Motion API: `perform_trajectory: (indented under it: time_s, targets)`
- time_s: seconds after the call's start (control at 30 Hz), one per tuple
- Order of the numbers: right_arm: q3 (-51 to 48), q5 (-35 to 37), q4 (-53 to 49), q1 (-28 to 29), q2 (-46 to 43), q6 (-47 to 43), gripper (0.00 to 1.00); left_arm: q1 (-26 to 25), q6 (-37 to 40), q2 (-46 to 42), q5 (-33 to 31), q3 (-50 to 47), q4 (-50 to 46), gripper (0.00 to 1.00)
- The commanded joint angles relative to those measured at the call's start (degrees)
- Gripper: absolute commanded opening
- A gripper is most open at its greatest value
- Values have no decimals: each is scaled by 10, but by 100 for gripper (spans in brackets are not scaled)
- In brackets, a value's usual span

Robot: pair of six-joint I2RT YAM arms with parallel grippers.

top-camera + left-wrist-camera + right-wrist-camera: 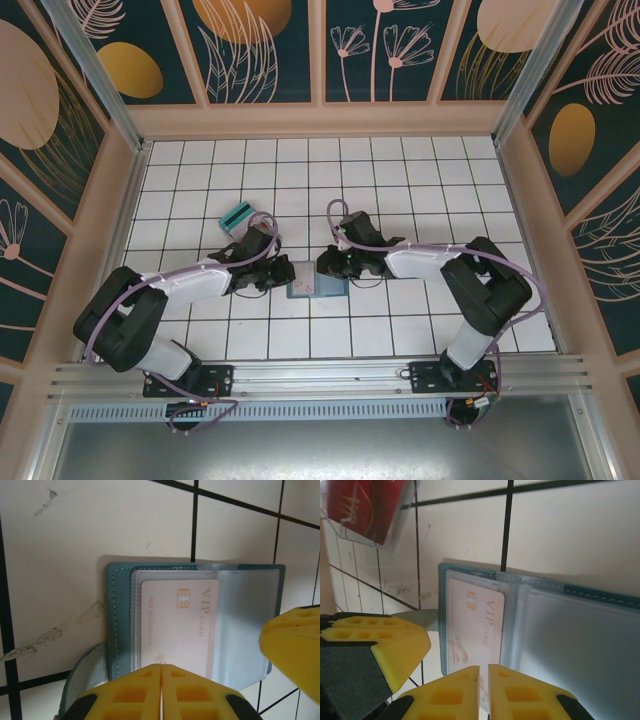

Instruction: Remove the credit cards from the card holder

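Note:
The card holder (305, 286) lies open on the tiles between both grippers, teal outside (120, 620), blue-grey inside (580, 640). A pale pink VIP credit card (175, 625) sits in its clear left pocket (475, 625). My left gripper (161, 667) is nearly shut, its tips on the holder's near edge (278, 272). My right gripper (483, 669) is closed to a thin slit over the pink card's lower end (328, 266). The red and teal credit cards (238, 215) lie stacked apart, up and to the left, the red one (360, 505) on top.
White tiled floor (400, 180) with dark grout lines, walled by a wooden frame with patterned panels (320, 120). The other arm's yellow fingers (295, 650) crowd the holder's sides (375, 645). Scuff marks (50, 635) streak the tile left of the holder.

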Motion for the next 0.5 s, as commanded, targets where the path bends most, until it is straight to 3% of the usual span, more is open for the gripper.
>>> perform_trajectory:
  time_s: [0.0,0.47]
  targets:
    - [23,-20,12,11,22,11,14,0,5,12,1,-6,13,10]
    - [17,-20,8,16,49,15,19,-1,0,24,-1,-24,18,10]
